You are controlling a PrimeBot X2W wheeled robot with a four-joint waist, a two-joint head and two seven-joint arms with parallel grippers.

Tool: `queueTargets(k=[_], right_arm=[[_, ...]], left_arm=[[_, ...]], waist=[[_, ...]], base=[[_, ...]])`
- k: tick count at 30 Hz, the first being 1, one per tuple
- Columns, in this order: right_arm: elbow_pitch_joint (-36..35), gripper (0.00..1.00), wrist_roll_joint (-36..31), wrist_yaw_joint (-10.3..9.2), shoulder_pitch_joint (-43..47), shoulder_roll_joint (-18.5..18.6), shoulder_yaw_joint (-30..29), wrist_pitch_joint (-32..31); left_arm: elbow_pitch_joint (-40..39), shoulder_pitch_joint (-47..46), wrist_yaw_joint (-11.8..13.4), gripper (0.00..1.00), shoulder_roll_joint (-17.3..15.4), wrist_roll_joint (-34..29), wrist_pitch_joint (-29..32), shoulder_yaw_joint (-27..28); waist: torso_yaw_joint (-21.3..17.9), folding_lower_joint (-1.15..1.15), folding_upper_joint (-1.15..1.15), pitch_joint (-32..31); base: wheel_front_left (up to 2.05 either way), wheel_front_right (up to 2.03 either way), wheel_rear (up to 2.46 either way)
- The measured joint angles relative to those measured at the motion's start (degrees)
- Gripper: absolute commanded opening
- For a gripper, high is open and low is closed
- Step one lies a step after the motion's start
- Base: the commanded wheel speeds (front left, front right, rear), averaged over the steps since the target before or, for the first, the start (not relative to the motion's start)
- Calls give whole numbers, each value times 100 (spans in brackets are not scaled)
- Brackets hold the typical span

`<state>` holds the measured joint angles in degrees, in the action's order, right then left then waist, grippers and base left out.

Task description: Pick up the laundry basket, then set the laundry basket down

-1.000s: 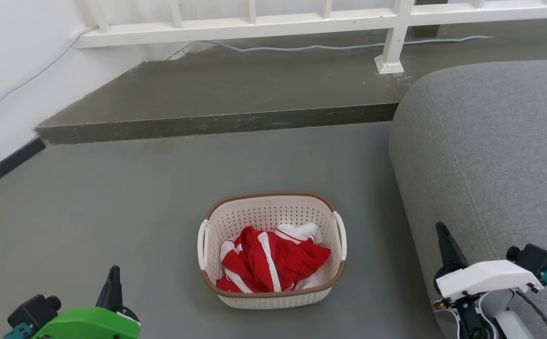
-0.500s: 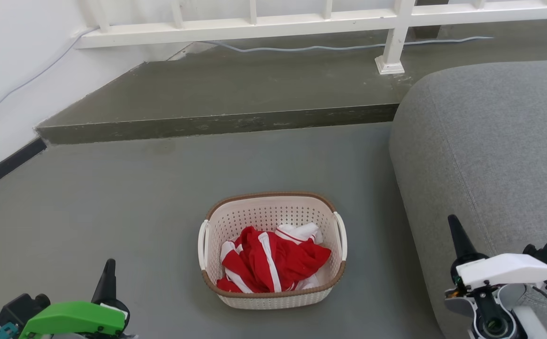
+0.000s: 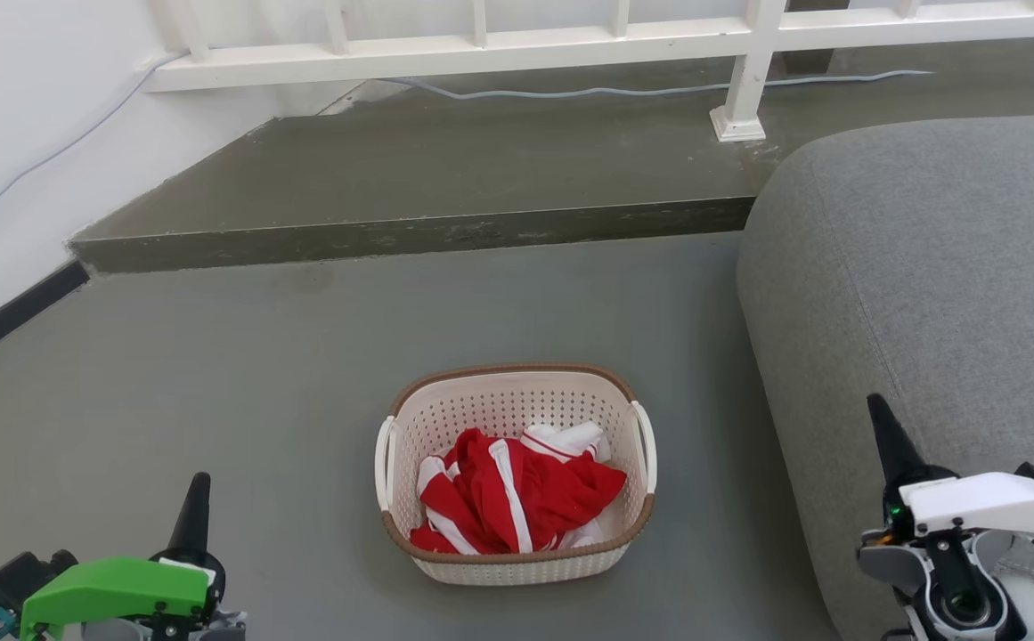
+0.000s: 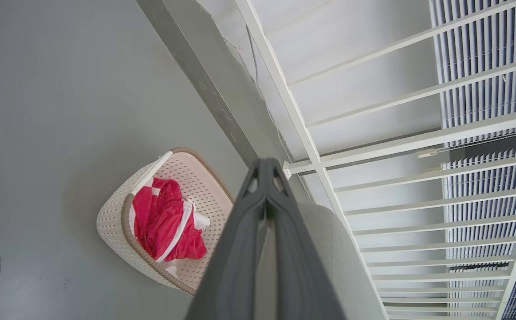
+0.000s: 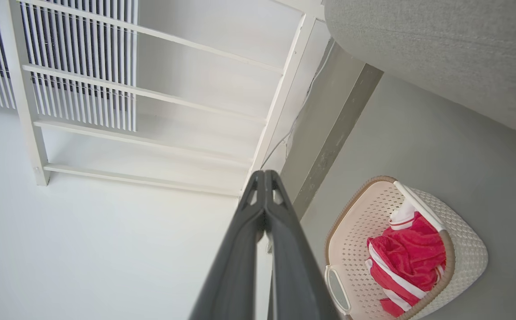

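The laundry basket [image 3: 521,567] stands upright on the grey floor [image 3: 214,374], in the lower middle of the head view. A crumpled red and white garment [image 3: 508,499] lies inside it. Its white side handles are at its left and right ends, and neither gripper touches them.

The left gripper [image 3: 193,503], under a green cover, is at the lower left corner of the frame, well apart from the basket. In the left wrist view its fingers [image 4: 240,249] are pressed together with nothing between them. The right gripper [image 3: 888,432], under a white cover, is at the lower right, in front of the grey sofa [image 3: 926,267]. Its fingers [image 5: 242,253] are likewise clenched and empty.

Beyond the basket, a raised step [image 3: 445,169] crosses the upper frame below a white railing [image 3: 481,44].
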<state>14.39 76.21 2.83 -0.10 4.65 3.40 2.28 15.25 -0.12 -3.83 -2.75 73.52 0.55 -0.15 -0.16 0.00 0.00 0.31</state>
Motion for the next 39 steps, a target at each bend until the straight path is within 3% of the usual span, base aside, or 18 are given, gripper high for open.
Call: queueTargets(k=[29, 39], right_arm=[[46, 0, 1928, 342, -224, 68, -577, -432], [73, 0, 1960, 371, -289, 70, -606, -444]], left_arm=[[59, -323, -304, 0, 23, 1818, 524, 397], [60, -331, -324, 0, 29, 1861, 527, 405]], waist=[[18, 0, 0, -14], [18, 0, 0, -14]], base=[[0, 0, 0], [0, 0, 0]])
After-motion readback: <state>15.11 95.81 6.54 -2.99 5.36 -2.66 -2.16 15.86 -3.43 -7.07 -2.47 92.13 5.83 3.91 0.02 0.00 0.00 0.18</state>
